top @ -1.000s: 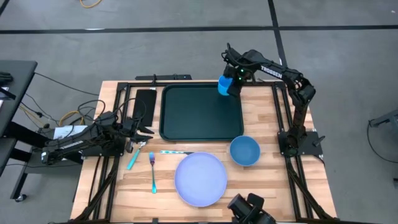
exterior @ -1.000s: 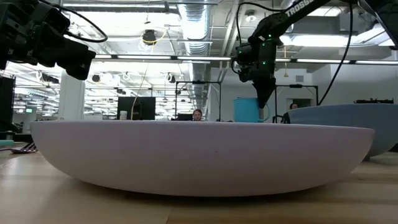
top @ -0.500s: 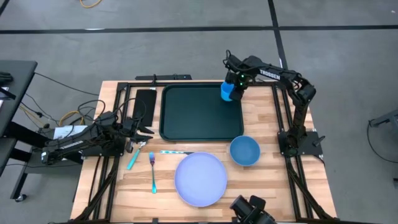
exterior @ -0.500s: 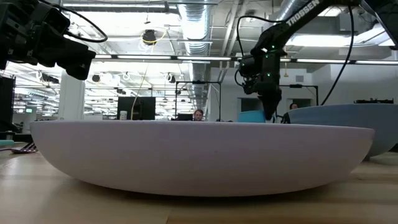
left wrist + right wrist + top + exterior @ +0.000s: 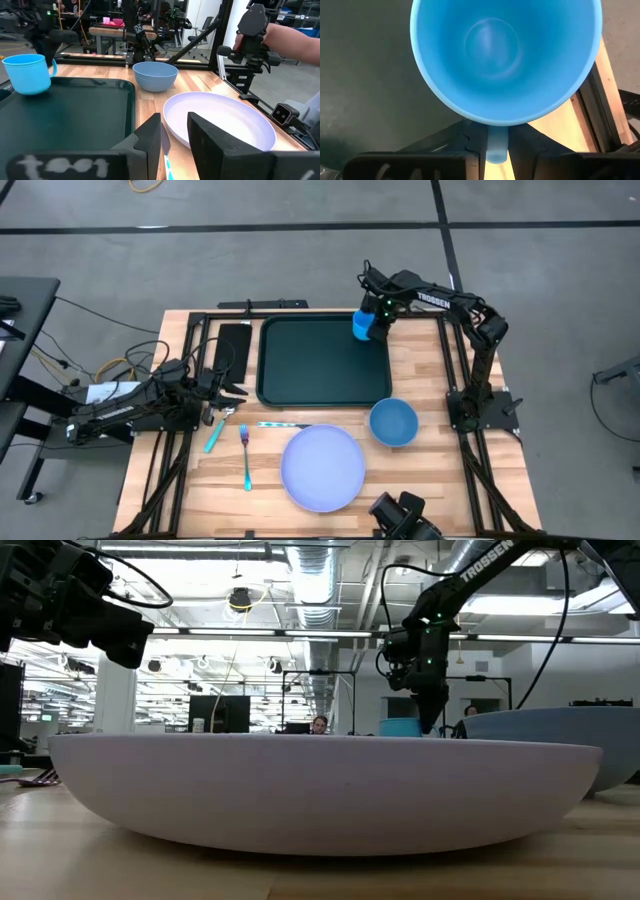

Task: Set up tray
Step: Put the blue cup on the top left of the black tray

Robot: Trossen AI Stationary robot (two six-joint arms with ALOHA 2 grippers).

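Lowered within 1 second, the blue cup (image 5: 364,325) sat in the far right corner of the tray (image 5: 320,365), its handle pinched by the right gripper (image 5: 377,313); the left gripper (image 5: 222,388), jaws narrowly parted, waited left of the tray

Lavender plate (image 5: 323,468), blue bowl (image 5: 393,422), teal fork (image 5: 245,457), blue cup (image 5: 363,325).

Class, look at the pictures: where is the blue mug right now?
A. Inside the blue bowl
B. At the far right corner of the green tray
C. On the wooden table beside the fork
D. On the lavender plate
B: the blue mug sits at the green tray's far right corner, its handle between the right gripper's fingers.
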